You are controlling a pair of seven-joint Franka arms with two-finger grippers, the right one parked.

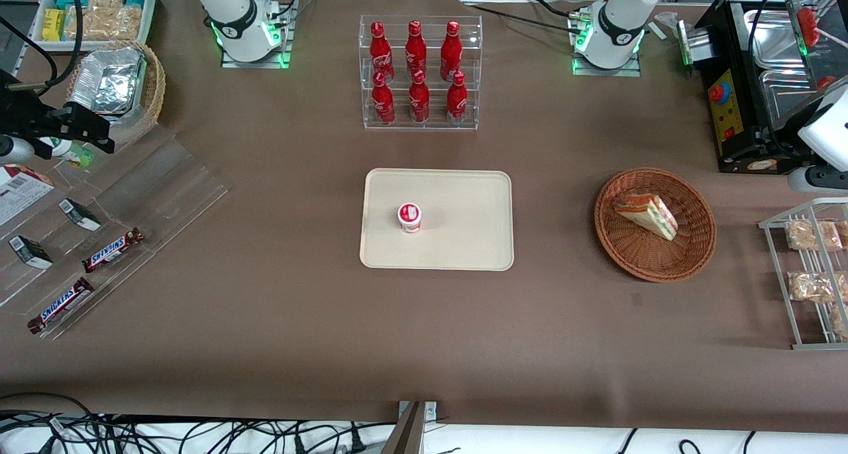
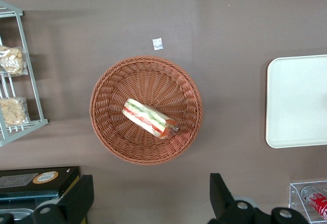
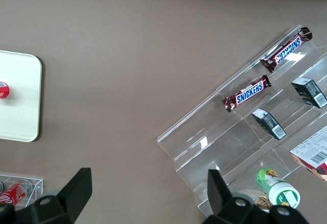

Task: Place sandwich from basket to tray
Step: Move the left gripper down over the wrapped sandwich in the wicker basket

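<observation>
The sandwich (image 1: 646,215) (image 2: 149,118), a white-bread wedge with red and green filling, lies on its side in the round reddish-brown basket (image 1: 636,252) (image 2: 153,76). The cream tray (image 1: 464,228) (image 2: 296,101) lies flat mid-table, toward the parked arm from the basket, and carries a small red-and-white cup (image 1: 409,217). My left gripper (image 2: 152,198) hangs high over the bare table just off the basket's rim, on the side of the black machine. It is open wide, with nothing between its black fingers (image 2: 76,198). Only the arm's white wrist (image 1: 827,128) shows in the front view.
A black machine (image 1: 748,109) (image 2: 36,180) stands close to the gripper. A wire rack of snack packets (image 1: 811,275) (image 2: 15,81) stands beside the basket. A clear rack of red bottles (image 1: 420,73) stands farther from the camera than the tray. A small white scrap (image 2: 157,43) lies by the basket.
</observation>
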